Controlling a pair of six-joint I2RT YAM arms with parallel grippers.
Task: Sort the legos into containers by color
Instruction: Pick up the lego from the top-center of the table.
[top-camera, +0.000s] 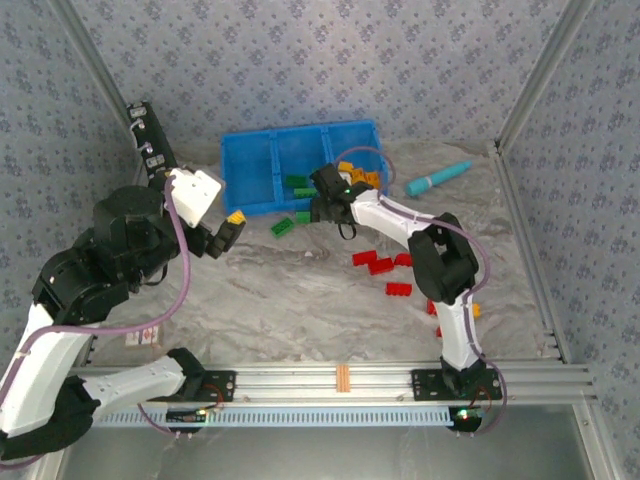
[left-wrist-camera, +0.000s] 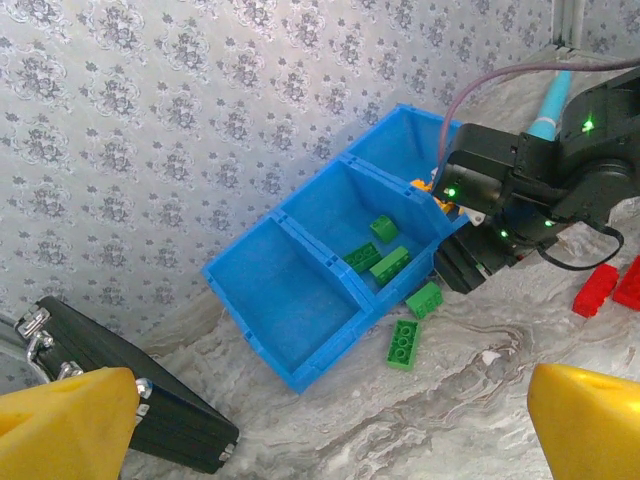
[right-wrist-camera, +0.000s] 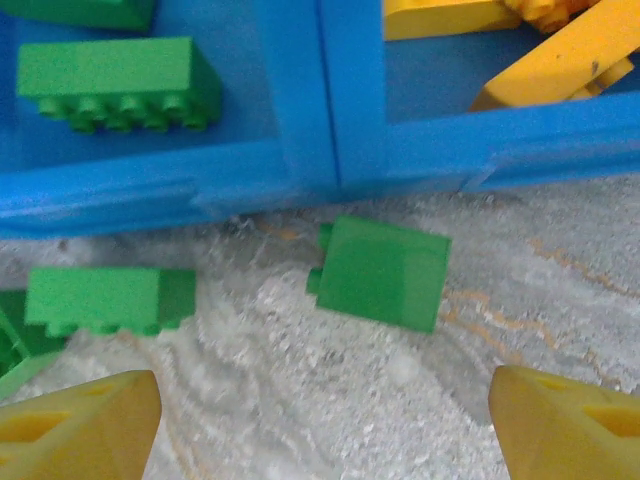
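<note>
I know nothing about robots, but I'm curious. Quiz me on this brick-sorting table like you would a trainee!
1. True or false: the red bricks already lie inside the blue bin.
2. Which colour of brick lies in the bin's middle compartment? A red, B green, C yellow.
3. Fill in: the right fingers hang open above a loose ___ brick just outside the bin.
Key: 1 false; 2 B; 3 green.
</note>
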